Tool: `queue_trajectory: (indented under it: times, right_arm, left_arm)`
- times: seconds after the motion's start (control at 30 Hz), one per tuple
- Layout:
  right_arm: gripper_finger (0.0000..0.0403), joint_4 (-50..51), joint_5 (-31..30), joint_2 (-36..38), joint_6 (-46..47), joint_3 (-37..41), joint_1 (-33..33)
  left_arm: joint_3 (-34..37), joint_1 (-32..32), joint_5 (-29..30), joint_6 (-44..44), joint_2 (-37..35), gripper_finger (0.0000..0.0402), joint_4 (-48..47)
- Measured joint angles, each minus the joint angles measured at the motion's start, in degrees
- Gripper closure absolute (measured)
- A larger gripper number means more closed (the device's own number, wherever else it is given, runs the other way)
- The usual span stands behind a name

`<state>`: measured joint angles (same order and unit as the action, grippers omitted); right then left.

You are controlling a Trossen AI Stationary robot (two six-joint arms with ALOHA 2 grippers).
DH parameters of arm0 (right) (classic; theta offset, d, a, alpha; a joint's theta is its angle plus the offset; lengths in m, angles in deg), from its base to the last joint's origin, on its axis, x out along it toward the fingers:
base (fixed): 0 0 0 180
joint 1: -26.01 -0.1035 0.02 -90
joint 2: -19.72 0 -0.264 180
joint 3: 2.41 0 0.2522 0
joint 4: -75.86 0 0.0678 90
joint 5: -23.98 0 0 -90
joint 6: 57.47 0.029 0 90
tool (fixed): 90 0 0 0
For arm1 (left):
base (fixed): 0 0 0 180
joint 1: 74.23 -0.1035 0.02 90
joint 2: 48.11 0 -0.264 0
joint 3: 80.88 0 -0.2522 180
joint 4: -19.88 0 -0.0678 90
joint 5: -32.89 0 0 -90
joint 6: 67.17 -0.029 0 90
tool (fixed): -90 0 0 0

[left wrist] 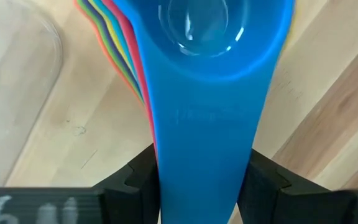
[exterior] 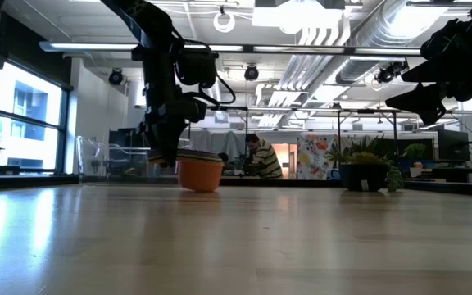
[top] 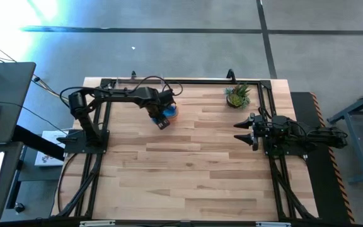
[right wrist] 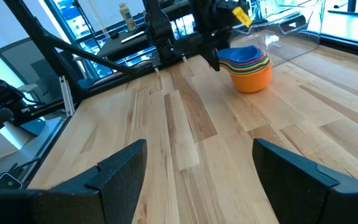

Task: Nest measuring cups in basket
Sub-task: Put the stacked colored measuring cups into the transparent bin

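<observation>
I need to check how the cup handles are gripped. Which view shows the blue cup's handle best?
The left wrist view: the blue cup's handle runs between the left gripper fingers. The right wrist view shows only its rim atop the stack, the high view a small blue spot, the low view nothing blue.

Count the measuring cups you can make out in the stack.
5 at least: blue cup on top, then teal, yellow and pink rims, orange cup at the bottom, all nested on the table by the basket. Handle edges hint at more hidden inside. The left tool grips the blue handle.
</observation>
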<state>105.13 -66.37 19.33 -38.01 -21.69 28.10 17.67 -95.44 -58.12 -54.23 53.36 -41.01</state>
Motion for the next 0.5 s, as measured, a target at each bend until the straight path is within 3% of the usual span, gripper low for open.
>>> queue_trajectory:
  times: [0.5]
  right_arm:
    - [0.0119, 0.00, 0.01, 0.01, 0.00, 0.00, 0.02]
  left_arm:
    - [-0.02, -0.04, 0.21, -1.60, -2.03, 0.0265, -0.60]
